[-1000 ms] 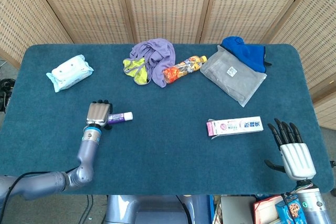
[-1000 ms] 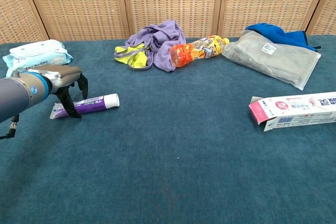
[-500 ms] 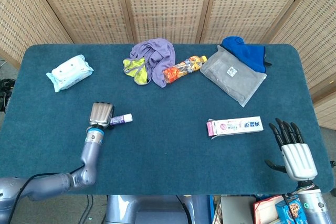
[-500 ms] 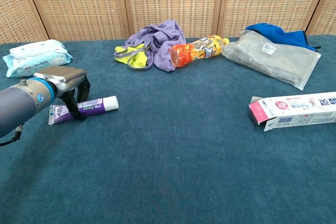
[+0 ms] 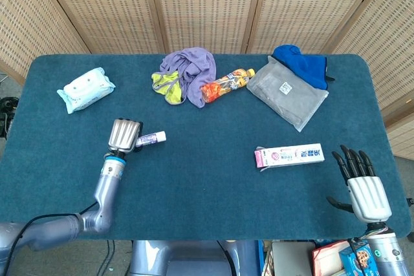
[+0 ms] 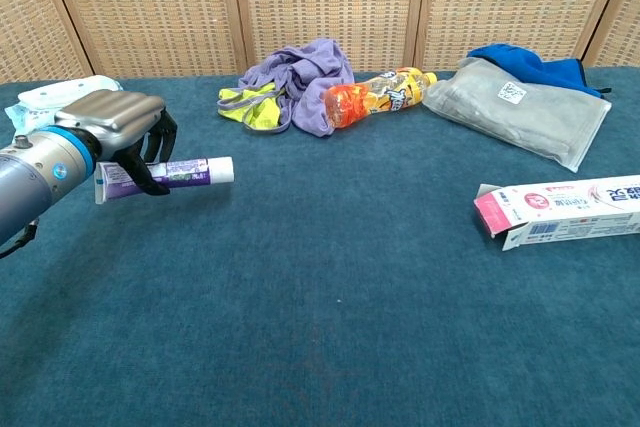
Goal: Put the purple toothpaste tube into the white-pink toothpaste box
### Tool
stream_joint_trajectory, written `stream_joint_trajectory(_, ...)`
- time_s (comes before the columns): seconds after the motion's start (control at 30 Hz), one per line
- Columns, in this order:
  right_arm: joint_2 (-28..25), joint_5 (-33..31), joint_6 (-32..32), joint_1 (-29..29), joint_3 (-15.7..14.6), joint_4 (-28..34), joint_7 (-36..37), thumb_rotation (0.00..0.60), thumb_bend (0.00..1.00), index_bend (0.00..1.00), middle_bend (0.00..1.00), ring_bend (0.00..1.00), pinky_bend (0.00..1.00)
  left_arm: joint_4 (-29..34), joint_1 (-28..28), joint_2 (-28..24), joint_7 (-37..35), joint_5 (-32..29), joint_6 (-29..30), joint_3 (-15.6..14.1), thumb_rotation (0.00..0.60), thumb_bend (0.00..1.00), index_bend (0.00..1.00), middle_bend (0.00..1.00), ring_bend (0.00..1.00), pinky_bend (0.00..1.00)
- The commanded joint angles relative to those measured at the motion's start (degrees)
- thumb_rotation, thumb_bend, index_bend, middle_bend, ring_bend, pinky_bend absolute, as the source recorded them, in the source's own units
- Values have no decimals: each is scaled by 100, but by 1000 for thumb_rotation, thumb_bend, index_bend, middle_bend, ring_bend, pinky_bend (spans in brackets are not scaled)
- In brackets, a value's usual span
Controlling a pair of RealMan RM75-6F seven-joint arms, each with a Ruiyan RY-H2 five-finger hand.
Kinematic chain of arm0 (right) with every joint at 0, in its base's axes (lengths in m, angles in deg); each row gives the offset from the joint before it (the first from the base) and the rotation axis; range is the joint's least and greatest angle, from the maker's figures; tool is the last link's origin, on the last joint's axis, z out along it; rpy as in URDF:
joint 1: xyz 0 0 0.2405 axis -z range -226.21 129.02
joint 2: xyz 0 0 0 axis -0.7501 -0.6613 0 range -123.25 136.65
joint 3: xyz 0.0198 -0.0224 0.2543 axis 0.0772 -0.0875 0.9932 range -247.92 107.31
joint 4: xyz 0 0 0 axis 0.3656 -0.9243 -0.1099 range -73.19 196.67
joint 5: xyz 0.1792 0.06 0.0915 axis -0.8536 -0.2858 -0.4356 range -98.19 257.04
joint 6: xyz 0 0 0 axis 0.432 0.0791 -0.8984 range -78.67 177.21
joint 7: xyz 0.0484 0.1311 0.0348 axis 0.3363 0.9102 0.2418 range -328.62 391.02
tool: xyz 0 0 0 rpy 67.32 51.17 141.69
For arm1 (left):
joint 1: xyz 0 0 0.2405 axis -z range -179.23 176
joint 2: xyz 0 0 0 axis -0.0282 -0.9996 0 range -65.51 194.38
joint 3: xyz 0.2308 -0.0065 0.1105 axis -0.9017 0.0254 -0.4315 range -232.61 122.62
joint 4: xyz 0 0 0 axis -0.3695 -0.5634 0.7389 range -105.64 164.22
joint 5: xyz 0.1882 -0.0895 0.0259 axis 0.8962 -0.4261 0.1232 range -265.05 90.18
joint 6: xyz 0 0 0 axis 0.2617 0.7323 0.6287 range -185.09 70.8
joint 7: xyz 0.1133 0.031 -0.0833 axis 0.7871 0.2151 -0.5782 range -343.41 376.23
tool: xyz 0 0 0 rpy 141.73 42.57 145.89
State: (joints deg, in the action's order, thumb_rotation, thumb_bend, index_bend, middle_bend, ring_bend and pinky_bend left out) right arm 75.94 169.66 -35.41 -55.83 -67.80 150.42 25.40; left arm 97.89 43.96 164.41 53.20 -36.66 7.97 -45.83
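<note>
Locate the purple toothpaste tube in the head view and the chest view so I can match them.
Head view: purple toothpaste tube left of centre, gripped by the left hand, cap pointing right.
Chest view: tube at left edge, held in the same hand, apparently off the table.
Shared landmark: the white-pink toothpaste box, far right of it in both.

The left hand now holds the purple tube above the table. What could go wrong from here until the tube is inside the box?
1. The left hand grips the purple toothpaste tube around its middle, so the capped end sticks out and may tilt or slip.
2. The white-pink cardboard toothpaste box lies loose on the blue table; the tube may push it away, since the right hand is apart from it.
</note>
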Motion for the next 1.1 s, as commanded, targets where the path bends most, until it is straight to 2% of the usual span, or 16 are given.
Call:
stream_joint_trajectory(0.03, 0, 4, -5, 1, -1, 1, 2, 600, 61, 0, 0, 0, 0, 118, -64, -145, -101, 166, 48, -20, 600, 371, 874, 638, 535, 501)
stream_joint_trajectory(0.23, 4, 2, 23, -13, -3, 0, 29, 600, 62, 0, 0, 0, 0, 399, -128, -599, -229, 546, -98, -124, 600, 372, 876, 640, 535, 501)
stream_joint_trajectory(0.6, 134, 32, 302, -222, 25, 10, -56, 600, 61, 2, 0, 0, 0, 963, -412, -1585, -1201, 1552, -11, -301, 600, 372, 876, 640, 535, 500)
stream_joint_trajectory(0.87, 190, 11, 932, -762, 230, 423, -508, 600, 62, 86, 0, 0, 0, 1189, -619, -1994, -1562, 1964, 135, -374, 600, 372, 877, 640, 535, 501)
stream_joint_trajectory(1.1, 331, -299, 1717, -1326, 485, 569, -846, 600, 61, 104, 0, 0, 0, 1315, -680, -2131, -1720, 2132, 189, -349, 600, 372, 877, 639, 535, 500)
